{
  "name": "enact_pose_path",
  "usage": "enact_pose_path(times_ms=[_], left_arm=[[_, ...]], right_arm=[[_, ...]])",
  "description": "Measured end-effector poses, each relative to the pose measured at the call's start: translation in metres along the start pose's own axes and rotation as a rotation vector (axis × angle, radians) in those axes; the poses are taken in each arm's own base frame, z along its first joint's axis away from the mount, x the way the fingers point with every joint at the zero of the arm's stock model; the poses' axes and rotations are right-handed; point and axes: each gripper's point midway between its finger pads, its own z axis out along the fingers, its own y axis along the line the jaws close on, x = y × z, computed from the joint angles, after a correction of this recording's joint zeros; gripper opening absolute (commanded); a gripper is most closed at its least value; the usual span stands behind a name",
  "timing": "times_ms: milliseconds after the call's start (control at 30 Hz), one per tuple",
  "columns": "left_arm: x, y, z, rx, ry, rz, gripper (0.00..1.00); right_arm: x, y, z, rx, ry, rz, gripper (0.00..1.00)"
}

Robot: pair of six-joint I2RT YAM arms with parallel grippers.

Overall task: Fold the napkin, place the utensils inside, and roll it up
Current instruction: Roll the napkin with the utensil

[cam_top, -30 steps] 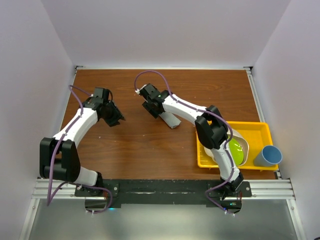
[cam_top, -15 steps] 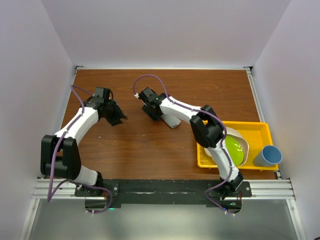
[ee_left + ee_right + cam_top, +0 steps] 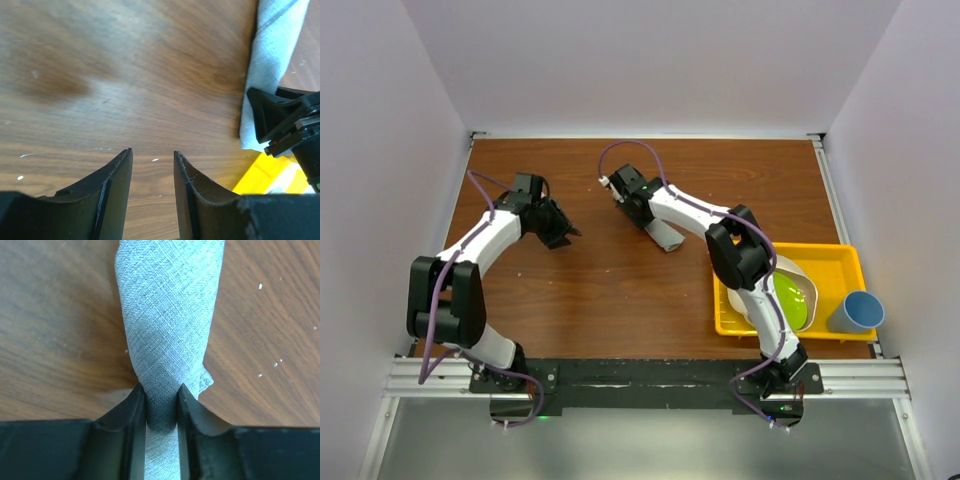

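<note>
Wide brown tabletop [image 3: 620, 290], most of it bare wood. At the near right corner sits a yellow tray [image 3: 830, 262], with a blue cup [image 3: 855, 312] inside it at the right end. Both are well apart from the action and no part of this step, I'd say.

Now the napkin [image 3: 167, 315]: it's rolled into a tight grey bundle, lying about the middle of the tabletop, a touch toward the far edge. Its long axis runs on a diagonal, one end aimed at the far left corner, the other at the near right corner and the tray.

The right gripper [image 3: 161, 400] has the roll around its middle. Its jaws are clenched on the cloth, pinching it to a narrow waist, and you can see the weave twisting just ahead of them. My read: that grip is there to keep the roll from springing open while it gets tidied or set down.

The left gripper [image 3: 150, 155] hovers over bare wood toward the left edge, jaws released with nothing between them. It faces the roll, near but not touching, standing by to help by the look of it.

And the spoon? Not visible anywhere, and whether it's tucked inside the roll I cannot tell. If it is, the task looks close to finished.
</note>
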Motion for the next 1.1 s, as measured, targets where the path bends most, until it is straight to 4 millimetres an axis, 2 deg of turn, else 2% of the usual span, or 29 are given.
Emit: enact_pose_path(times_ms=[133,233,367,500,600,700,867,967,1100], left_arm=[[-0.004,-0.013,0.000,0.056,-0.006,-0.009,0.44],[-0.008,-0.028,0.000,0.124,-0.008,-0.003,0.43],[-0.010,-0.046,0.004,0.207,0.005,-0.005,0.43],[-0.009,-0.067,0.013,0.304,0.033,-0.004,0.43],[-0.002,-0.082,0.025,0.355,0.060,-0.001,0.43],[0.008,-0.103,0.040,0.404,0.096,0.012,0.42],[0.018,-0.146,0.059,0.493,0.133,0.026,0.41],[0.015,-0.169,0.067,0.539,0.133,0.031,0.41],[0.006,-0.187,0.078,0.577,0.123,0.026,0.41]], right_arm=[[-0.002,0.001,0.000,-0.114,0.001,0.065,0.10],[-0.005,0.010,-0.002,-0.254,-0.002,0.166,0.09],[-0.012,0.029,-0.009,-0.520,-0.024,0.402,0.10],[-0.008,0.050,-0.022,-0.825,-0.008,0.668,0.11],[-0.007,0.056,-0.029,-0.993,0.015,0.813,0.11],[-0.005,0.056,-0.035,-1.113,0.031,0.915,0.12],[-0.002,0.043,-0.038,-1.210,0.048,0.987,0.15],[0.002,0.033,-0.036,-1.225,0.050,1.006,0.17],[0.013,0.020,-0.031,-1.226,0.054,1.018,0.21]])
